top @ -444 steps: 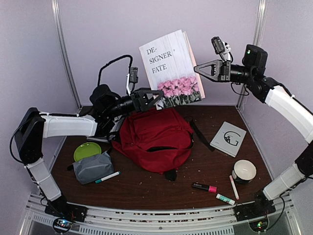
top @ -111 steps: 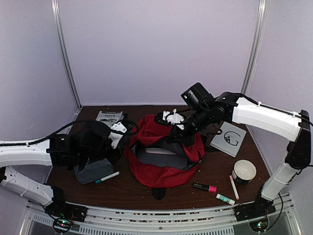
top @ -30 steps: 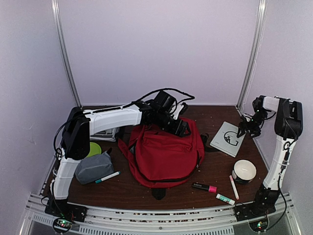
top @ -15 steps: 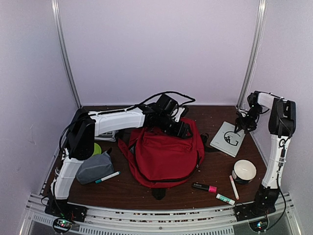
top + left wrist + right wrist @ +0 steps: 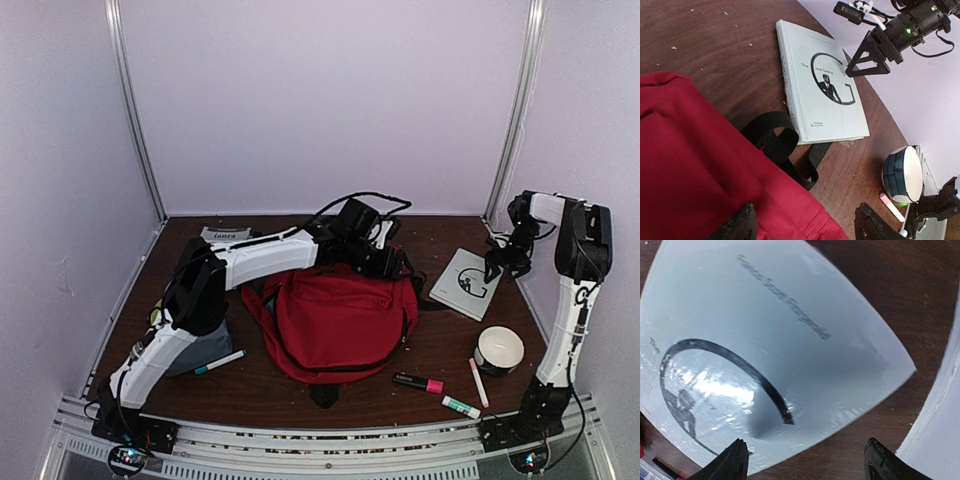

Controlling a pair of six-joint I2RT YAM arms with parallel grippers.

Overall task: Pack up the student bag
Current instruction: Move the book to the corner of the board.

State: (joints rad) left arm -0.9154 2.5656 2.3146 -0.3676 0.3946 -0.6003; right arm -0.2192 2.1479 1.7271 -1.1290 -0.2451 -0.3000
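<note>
The student bag (image 5: 335,320), a big red backpack, lies flat at the table's middle. My left gripper (image 5: 388,264) hovers over its far right corner, open and holding nothing. In the left wrist view the left gripper (image 5: 805,230) spans red fabric (image 5: 700,165) and bare wood, with a black strap (image 5: 780,145) just ahead. A grey book with a black "G" (image 5: 465,283) lies right of the bag. My right gripper (image 5: 497,262) hangs open just above its far edge. The right wrist view shows the right gripper (image 5: 807,465) straddling the edge of the book (image 5: 765,350).
A round white bowl-like thing (image 5: 499,350) sits near the right front, with a pink-and-black marker (image 5: 418,383), a pink pen (image 5: 479,382) and a green-white stick (image 5: 461,406). A grey pouch (image 5: 207,348), a teal pen (image 5: 220,362) and a booklet (image 5: 222,236) lie left.
My left arm has swung rightward along the bag's far edge, bringing the gripper toward its right corner. The right gripper has only shifted slightly over the book.
</note>
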